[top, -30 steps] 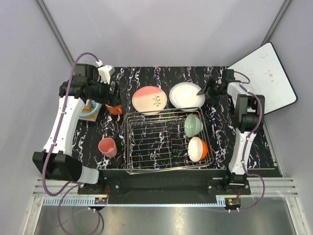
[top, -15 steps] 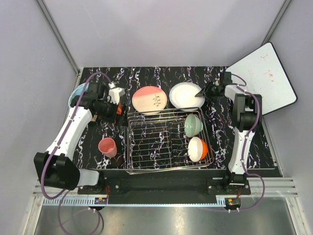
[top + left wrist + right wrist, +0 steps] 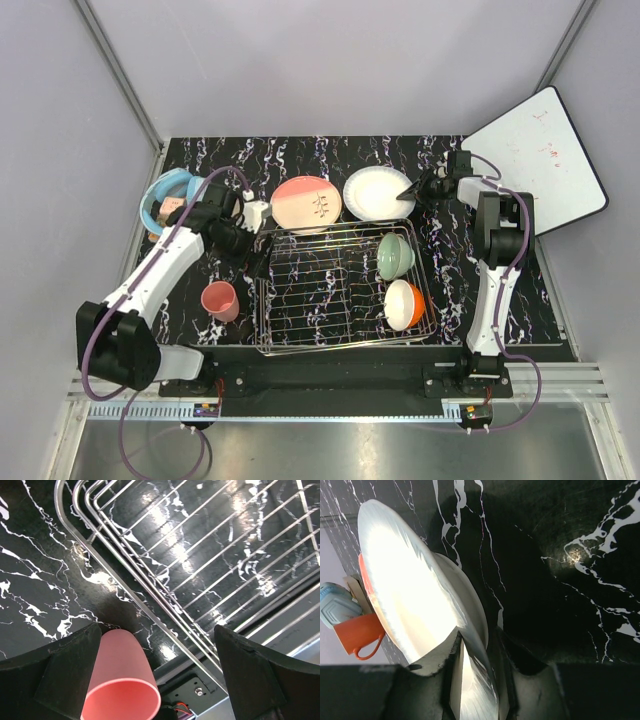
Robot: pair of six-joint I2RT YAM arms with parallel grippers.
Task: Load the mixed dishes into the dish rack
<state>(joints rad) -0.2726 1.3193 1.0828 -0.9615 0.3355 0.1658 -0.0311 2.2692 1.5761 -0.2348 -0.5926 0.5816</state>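
My right gripper (image 3: pixel 412 187) is shut on the right rim of the white plate (image 3: pixel 378 193), which tilts with that edge raised; the wrist view shows the rim (image 3: pixel 410 590) pinched between the fingers (image 3: pixel 477 675). My left gripper (image 3: pixel 245 248) hangs open and empty over the back left corner of the dish rack (image 3: pixel 262 300). Its wrist view shows the rack (image 3: pixel 200 570) and the pink cup (image 3: pixel 122 680) below; the cup (image 3: pixel 219 300) stands left of the rack. The pale green bowl (image 3: pixel 394 256) and white-and-orange bowl (image 3: pixel 404 304) sit in the rack. The salmon-pink plate (image 3: pixel 307 204) lies behind it. The orange-red mug (image 3: pixel 360 635) shows only in the right wrist view.
The light blue tub (image 3: pixel 165 197) stands at the back left with small items in it. The white board (image 3: pixel 545 165) leans at the back right. The left arm lies across the table between the tub and the rack.
The left arm swung right from the back left to the rack's back left corner, uncovering the blue tub. The mug dropped out of the top view. The white plate shifted slightly left.
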